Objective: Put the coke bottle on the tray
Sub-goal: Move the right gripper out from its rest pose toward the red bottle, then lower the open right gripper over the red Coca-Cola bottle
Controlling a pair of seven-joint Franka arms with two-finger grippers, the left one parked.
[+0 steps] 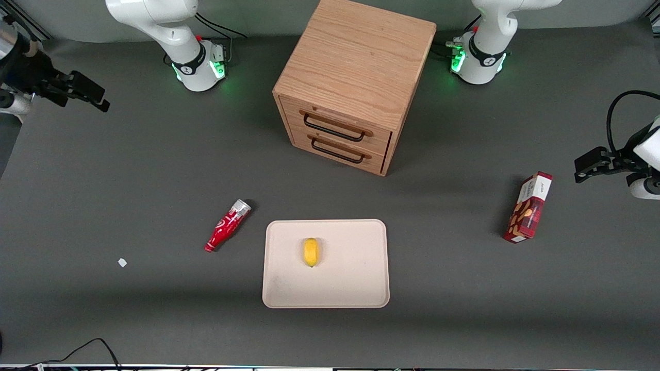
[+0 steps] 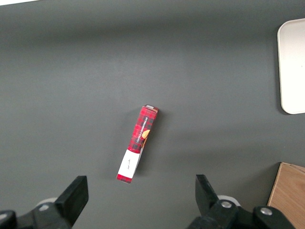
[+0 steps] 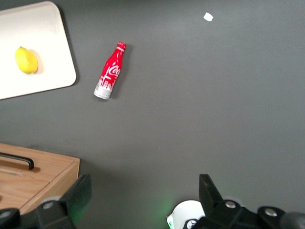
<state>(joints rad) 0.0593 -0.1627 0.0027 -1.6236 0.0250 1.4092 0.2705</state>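
While the tool [image 1: 85, 93] hangs high at the working arm's end of the bench [image 1: 129, 170], holding nothing and well apart from the tray [image 1: 356, 288], one coke bottle [image 1: 227, 225] lies on its side on the matte grey surface just beside that tray, not touching it. It is slim, glossy red, with a silver base and red cap. One smooth yellow lemon [image 1: 310, 252] rests on the flat cream tray, whose corners are rounded. One oak cabinet [image 1: 356, 67] with two drawers stands farther from the camera than the tray; one red snack box [image 1: 528, 207] lies toward the parked arm's end.

From the left wrist, the snack box [image 2: 138, 143] lies alone on the bench.

From the right wrist, the tool's dark fingers [image 3: 78, 193] stand wide apart, and the bottle's [image 3: 110, 71] white script shows beside the tray [image 3: 52, 62].
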